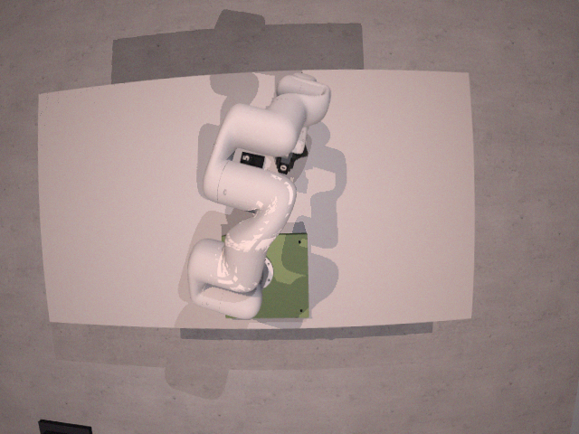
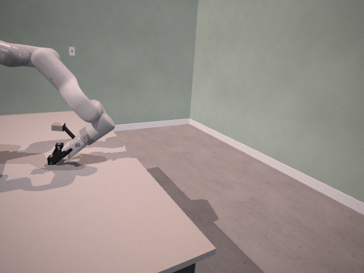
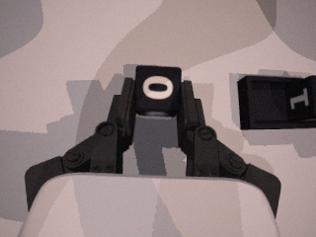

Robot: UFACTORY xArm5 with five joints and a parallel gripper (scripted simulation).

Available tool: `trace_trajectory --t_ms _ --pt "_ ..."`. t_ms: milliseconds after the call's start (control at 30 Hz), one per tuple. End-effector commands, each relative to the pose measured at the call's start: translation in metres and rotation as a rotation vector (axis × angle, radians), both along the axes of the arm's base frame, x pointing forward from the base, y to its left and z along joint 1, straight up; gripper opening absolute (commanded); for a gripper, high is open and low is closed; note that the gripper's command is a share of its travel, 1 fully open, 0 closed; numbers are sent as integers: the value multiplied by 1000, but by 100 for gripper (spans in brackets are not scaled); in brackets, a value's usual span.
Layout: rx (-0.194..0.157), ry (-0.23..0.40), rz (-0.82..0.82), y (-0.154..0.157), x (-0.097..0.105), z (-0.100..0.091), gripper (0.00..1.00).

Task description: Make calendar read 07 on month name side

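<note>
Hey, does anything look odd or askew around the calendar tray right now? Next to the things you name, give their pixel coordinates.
One thing: a black cube showing 0 (image 1: 283, 167) (image 3: 157, 89) is outside the tray (image 1: 259, 165) (image 3: 244, 105), at the gripper's (image 1: 283, 164) (image 3: 157, 99) fingers, leaving an empty spot beside the other cube (image 1: 246, 158) (image 3: 301, 99). Nothing looks spilled or damaged.
</note>
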State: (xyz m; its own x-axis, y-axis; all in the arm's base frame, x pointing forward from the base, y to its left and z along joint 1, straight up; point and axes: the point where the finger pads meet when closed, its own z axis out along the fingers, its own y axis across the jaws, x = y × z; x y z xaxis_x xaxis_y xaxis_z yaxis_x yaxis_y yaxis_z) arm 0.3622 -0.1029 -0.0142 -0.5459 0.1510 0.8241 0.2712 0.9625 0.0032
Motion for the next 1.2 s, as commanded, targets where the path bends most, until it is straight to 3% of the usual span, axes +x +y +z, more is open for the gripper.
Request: trace_trajectory --t_ms 0,967,1167 --pt "-1 -3 0 0 1 1 29" --pt "-1 -3 0 0 1 1 29" --pt "-1 -3 0 0 1 1 37"
